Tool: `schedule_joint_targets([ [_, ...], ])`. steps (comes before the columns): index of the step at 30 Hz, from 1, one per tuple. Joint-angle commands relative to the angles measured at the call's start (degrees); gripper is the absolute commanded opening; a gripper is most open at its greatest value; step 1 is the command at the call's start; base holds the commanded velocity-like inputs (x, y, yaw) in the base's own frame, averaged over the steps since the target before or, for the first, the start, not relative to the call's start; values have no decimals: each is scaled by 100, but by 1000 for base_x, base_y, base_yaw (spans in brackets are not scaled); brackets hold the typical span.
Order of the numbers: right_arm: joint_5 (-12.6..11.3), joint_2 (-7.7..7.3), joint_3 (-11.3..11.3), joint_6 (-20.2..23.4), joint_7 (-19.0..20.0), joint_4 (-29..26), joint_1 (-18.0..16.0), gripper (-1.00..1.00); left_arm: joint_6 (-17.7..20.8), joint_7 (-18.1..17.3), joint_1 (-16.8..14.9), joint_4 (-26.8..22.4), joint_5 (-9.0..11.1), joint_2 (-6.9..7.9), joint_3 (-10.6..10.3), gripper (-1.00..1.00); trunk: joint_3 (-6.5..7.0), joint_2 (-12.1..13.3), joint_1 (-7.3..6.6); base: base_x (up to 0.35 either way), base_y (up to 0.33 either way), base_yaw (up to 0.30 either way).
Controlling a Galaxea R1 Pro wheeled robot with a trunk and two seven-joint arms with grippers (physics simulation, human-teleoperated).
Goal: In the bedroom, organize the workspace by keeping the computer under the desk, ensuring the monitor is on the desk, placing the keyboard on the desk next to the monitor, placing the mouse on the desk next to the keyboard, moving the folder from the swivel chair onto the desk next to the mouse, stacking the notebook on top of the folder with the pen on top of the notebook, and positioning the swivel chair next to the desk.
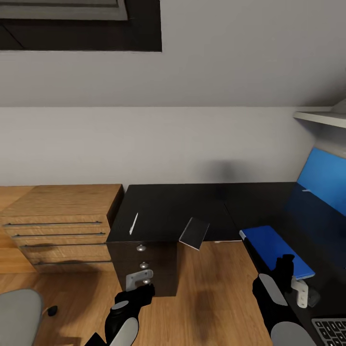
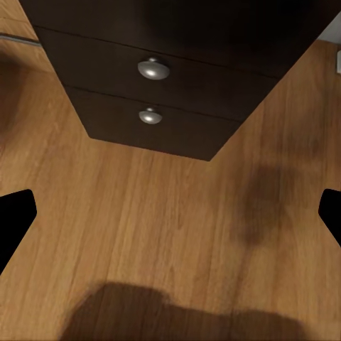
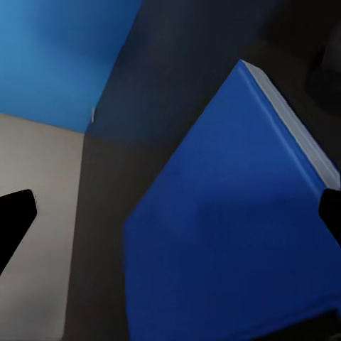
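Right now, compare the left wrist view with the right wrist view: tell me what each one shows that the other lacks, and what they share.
Left wrist view: the black drawer unit with two round silver knobs, standing on the light wooden floor, where dark shadows lie.

Right wrist view: the flat bright blue folder with its pale edge, lying on the glossy black desk top, with the blue wall panel behind.

Shared: black fingertips at both side edges of each picture, jaws spread wide and holding nothing.

glossy black arm casings with pale grey panels; left pincer (image 1: 140, 283) grey-white; right pincer (image 1: 302, 291) white
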Motion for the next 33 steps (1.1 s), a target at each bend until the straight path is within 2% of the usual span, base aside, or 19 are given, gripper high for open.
schedule_joint_targets([
  [1,4,12,-9,-9,-15,-59,-4,100,17,49,-7,-6,32,5,-12,100,-7,-5,1,0,0,0],
  [10,16,166,45,15,-33,-595,26,100,17,61,-7,32,26,5,-20,100,-7,-5,1,0,0,0],
  [11,17,248,218,98,-46,-793,41,100,17,62,-7,38,25,5,-21,100,-7,-5,1,0,0,0],
  [13,15,292,419,231,-58,-877,72,100,17,67,-7,40,25,5,-21,100,-7,-5,1,0,0,0],
  [14,11,310,564,345,-68,-908,92,100,17,68,-7,40,24,5,-21,100,-7,-5,1,0,0,0],
  [17,8,328,766,554,-107,-926,110,100,17,70,-7,41,24,3,-21,100,-7,-5,1,0,0,0],
  [18,7,336,898,716,-161,-928,116,100,17,71,-7,41,24,4,-21,100,-7,-5,1,0,0,0],
  [19,6,340,1221,1245,-391,-918,124,100,17,71,-7,41,23,4,-21,100,-7,-5,1,0,0,0],
  [24,8,336,1452,2092,-688,-902,127,100,17,71,-7,42,14,5,-21,100,-7,-5,1,0,0,0],
  [26,11,323,1511,2812,-801,-838,128,100,17,77,-7,42,8,5,-21,100,-7,-5,1,0,0,0],
  [27,13,312,1587,3689,-848,-678,128,100,17,79,-7,42,2,5,-21,100,-7,-5,1,0,0,0],
  [28,13,307,1639,4197,-858,-582,128,100,17,83,-7,42,1,5,-21,100,-7,-5,1,0,0,0],
  [29,13,305,1662,4458,-861,-534,128,100,17,84,-7,42,0,5,-23,100,-7,-5,1,0,0,0],
  [31,11,306,1701,5395,-860,-359,128,100,17,87,-7,42,-1,5,-27,100,-7,-5,1,0,0,0],
  [33,6,306,1704,5698,-849,-296,128,100,17,85,-7,42,-2,5,-26,100,-7,-5,1,0,0,0],
])
